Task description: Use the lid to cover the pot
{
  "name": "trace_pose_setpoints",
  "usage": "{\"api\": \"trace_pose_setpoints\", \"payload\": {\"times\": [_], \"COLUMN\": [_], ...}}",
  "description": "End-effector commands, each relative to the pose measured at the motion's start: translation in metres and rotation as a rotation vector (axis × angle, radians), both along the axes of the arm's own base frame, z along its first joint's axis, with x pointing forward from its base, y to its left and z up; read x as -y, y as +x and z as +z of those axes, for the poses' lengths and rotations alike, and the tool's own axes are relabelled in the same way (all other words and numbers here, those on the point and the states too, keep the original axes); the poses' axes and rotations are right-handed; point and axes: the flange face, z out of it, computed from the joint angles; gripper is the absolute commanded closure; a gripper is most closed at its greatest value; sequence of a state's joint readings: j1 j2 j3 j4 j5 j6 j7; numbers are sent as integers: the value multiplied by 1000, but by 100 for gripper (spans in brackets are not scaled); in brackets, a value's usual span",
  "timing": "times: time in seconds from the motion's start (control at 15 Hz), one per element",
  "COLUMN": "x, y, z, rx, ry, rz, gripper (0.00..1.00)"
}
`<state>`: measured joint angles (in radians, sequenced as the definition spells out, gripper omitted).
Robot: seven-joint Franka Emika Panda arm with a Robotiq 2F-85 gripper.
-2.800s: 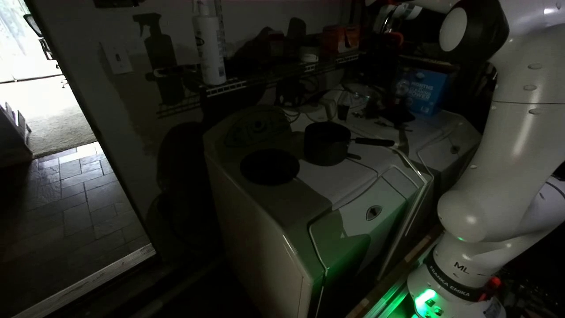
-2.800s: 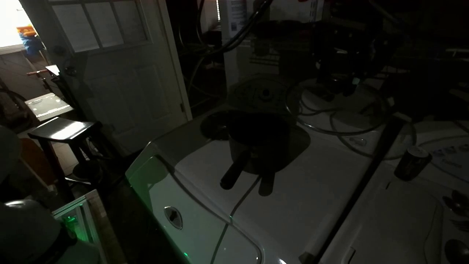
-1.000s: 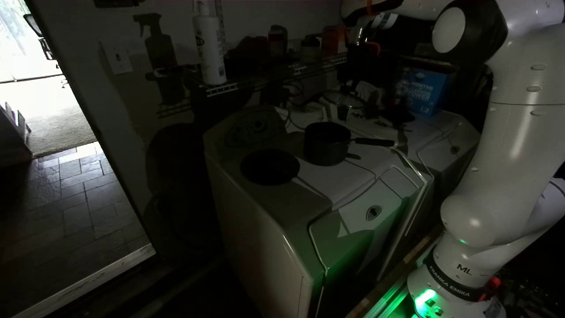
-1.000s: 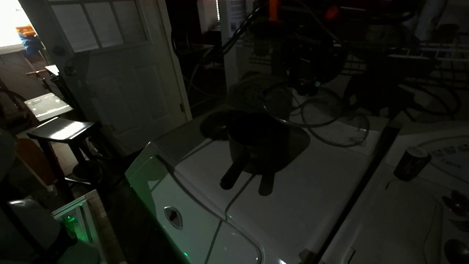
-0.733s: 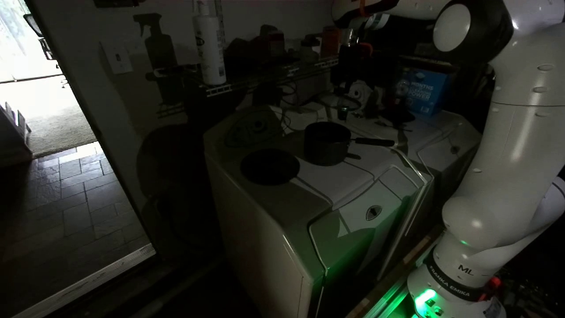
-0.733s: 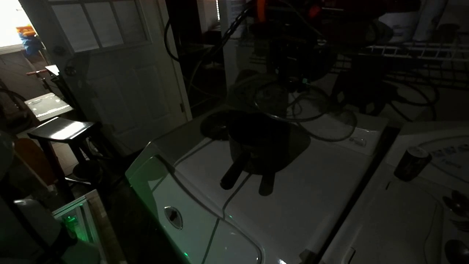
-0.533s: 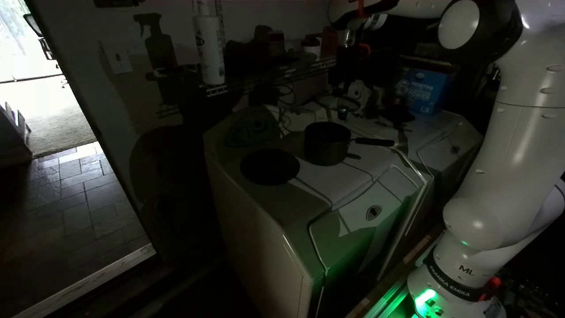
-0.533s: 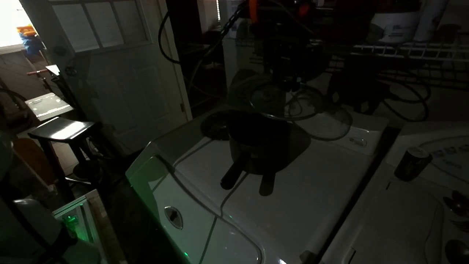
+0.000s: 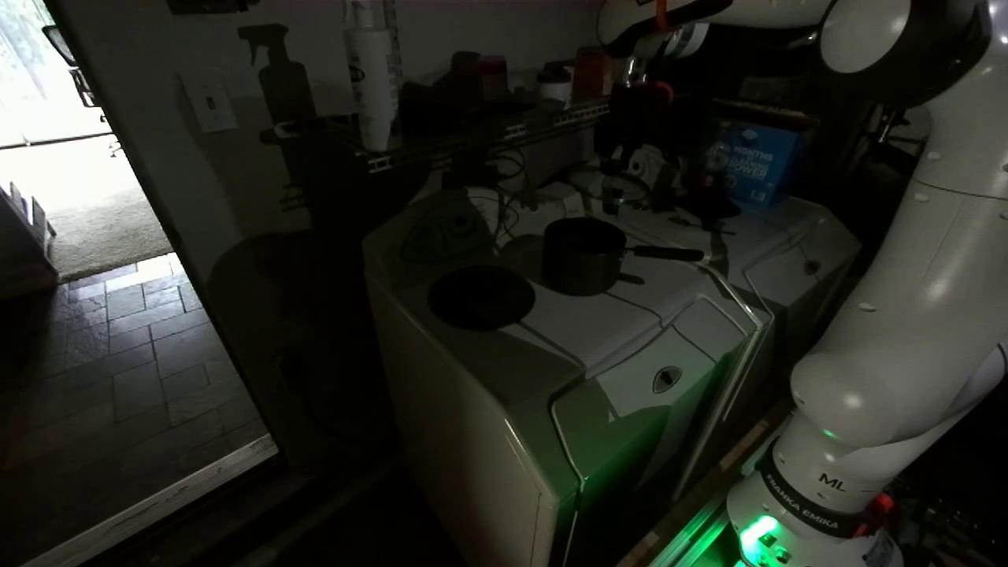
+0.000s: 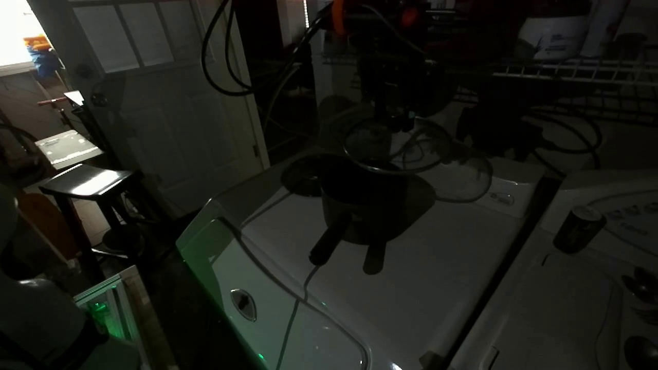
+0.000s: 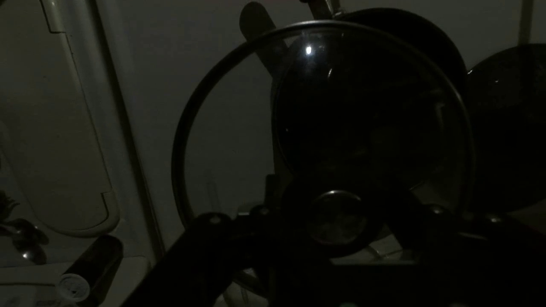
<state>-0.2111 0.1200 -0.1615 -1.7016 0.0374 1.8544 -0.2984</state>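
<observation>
Closest in the wrist view, the gripper (image 10: 395, 119) is pinching the knob (image 11: 337, 219) of the lid (image 10: 398, 151), though the gloom is blurring the contact itself. The lid is hanging above the washer (image 10: 426, 272) and looking roughly level.

Beyond it, the pot (image 9: 583, 268) is standing upright on the washer, uncovered; in the wrist view it is lying toward one o'clock from the lid's middle, partly showing through. The step in hand is probably lining the two up. Doing it well is calling for sliding the lid toward one o'clock, holding it flat, and lowering slowly only when its rim (image 11: 178, 166) is matching the pot all round. The handle (image 10: 330, 240), pointing toward seven o'clock in an exterior view, is needing care: a rim catching there is likely tipping the lid. Letting go is best waiting until the rim is resting evenly.

Farther off, at three o'clock from the lid in the wrist view, a dish (image 11: 512, 128) is sitting just beside the pot.
</observation>
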Motion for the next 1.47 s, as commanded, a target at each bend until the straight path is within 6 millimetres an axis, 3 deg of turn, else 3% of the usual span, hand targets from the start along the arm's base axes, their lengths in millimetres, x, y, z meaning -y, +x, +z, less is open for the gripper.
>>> {"api": "trace_pose_setpoints", "payload": {"times": [0.0, 1.0, 1.4], "x": [-13, -64, -74], "y": [-15, -3, -5], "z": [2, -42, -52], "rx": [45, 27, 21], "ry": [5, 7, -15], "rz": [25, 122, 140], "gripper": [66, 66, 66]}}
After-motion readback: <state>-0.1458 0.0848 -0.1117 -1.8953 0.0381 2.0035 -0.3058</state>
